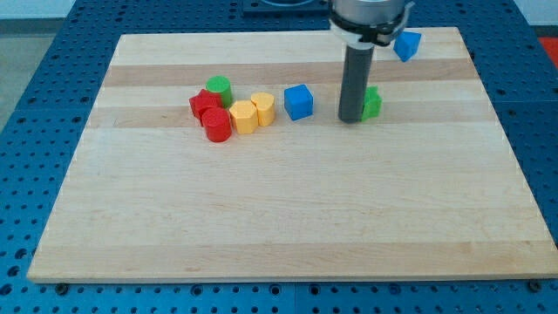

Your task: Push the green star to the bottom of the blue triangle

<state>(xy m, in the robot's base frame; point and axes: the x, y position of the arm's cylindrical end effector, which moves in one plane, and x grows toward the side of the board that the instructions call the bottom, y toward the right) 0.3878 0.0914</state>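
Observation:
The green star (373, 102) lies at the upper right of the wooden board, partly hidden behind my rod. My tip (351, 119) rests on the board just left of the green star, touching or nearly touching it. The blue triangle (406, 44) lies near the board's top edge, above and to the right of the green star, with a clear gap between them.
A blue cube (298, 101) lies left of my tip. Farther left is a cluster: a green cylinder (219, 89), a red star (205, 105), a red cylinder (217, 126) and two yellow blocks (252, 112). The board's right edge (497, 113) is well away.

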